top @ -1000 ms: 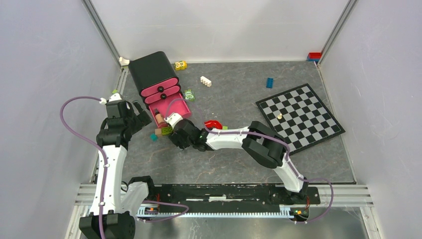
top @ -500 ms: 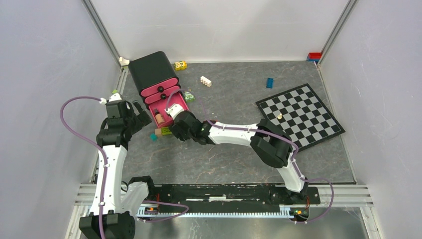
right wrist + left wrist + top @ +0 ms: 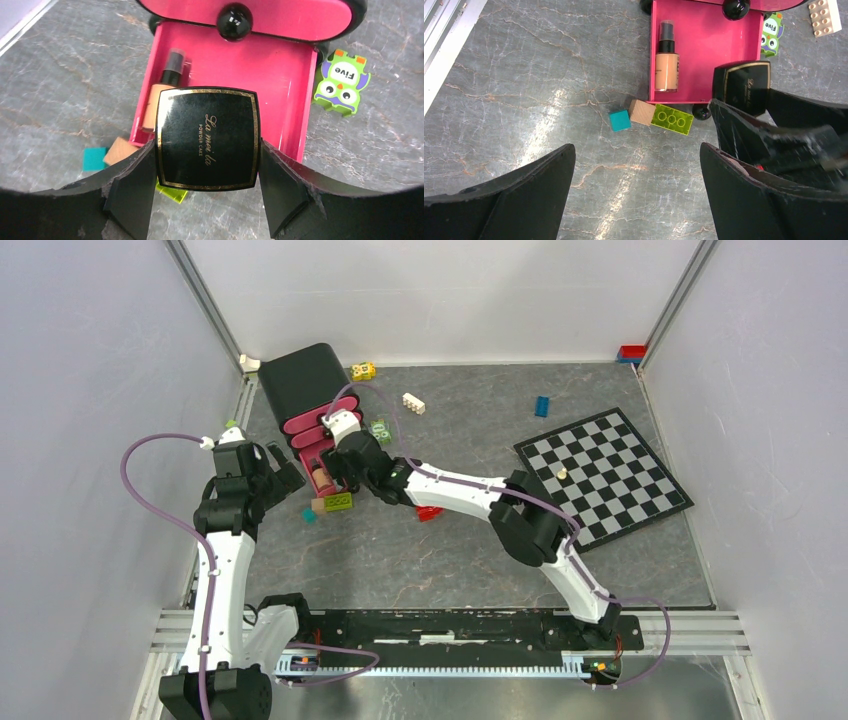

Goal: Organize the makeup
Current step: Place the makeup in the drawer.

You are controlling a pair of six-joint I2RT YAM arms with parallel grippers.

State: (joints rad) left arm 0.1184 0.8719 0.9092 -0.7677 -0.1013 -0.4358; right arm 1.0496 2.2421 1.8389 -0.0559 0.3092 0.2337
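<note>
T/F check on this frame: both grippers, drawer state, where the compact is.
1. The right gripper grips the black compact. True.
2. The bottom pink drawer is shut. False: it is pulled open.
3. The left gripper is open and empty. True.
4. The black compact lies in the drawer. False: the right gripper holds it over the drawer.
5. A beige bottle stands upright in the drawer. False: it lies on its side there.
6. A lime-green brick lies outside the drawer, at its front edge. True.
</note>
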